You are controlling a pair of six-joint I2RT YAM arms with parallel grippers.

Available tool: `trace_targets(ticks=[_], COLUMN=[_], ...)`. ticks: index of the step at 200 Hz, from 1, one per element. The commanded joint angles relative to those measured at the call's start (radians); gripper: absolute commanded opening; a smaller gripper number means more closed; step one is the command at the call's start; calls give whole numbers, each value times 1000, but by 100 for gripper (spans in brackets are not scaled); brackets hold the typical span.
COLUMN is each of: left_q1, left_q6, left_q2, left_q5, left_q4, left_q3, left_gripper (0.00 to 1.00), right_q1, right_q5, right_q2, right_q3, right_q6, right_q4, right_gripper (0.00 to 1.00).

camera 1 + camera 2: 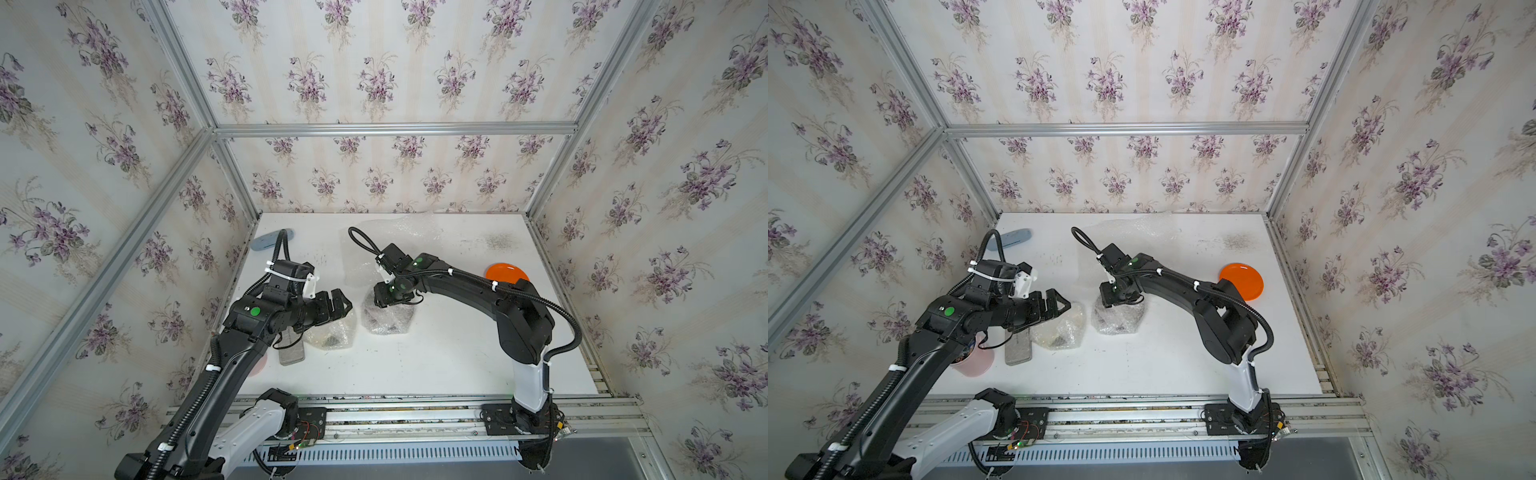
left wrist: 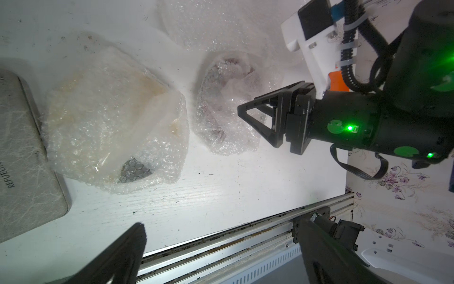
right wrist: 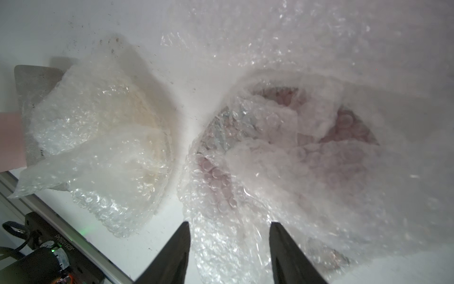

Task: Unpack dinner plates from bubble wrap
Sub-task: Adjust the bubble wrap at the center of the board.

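right gripper [image 3: 229,224] is straddling the bubble wrap [image 3: 245,172] round the dark red plate [image 3: 348,127], jaws apart (left gripper [image 1: 337,303], at its nine o'clock, is gaping wide open).

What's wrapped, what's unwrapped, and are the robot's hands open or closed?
orange plate: unwrapped, lying flat.
red plate: still wrapped.
cream plate: still wrapped.
loose wrap: empty, lying at the back.
left hand: open, holding nothing.
right hand: open, astride the red plate's wrapping.
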Motion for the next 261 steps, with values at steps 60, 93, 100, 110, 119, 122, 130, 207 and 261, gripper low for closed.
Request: trace_targets(ticks=[60,93,100,110,119,122,130,207,261], left_q1=[33,42,44,44,44,44,45,36,-176], left_q6=[37,39,38,37,37,37,38,50,-73], left_q2=[-22,-29,-28,-25,-21,-18,-14,45,115], left_q5=[8,-7,-7,-4,1,2,10,107,40], left_q4=[-64,-76,-77,-76,-76,-77,-75,-71,49], left_q3=[7,9,9,11,12,12,12,-34,-104], left_gripper=[99,99,99,99,99,99,99,99,99], right_q1=[19,19,20,21,21,20,20,-12,-13], right_q5=[86,108,111,113,111,109,109,31,-91], right_q2=[151,171,174,173,172,171,165,-185,-494], right_q3=[149,158,156,154,149,146,136,-289,-608], right_q6=[-47,-51,-52,-53,-52,-52,-52,86,194], right_q4=[-93,-98,-99,-98,-97,-96,-92,73,226], right_gripper=[46,36,33,28,24,23,18,0,15])
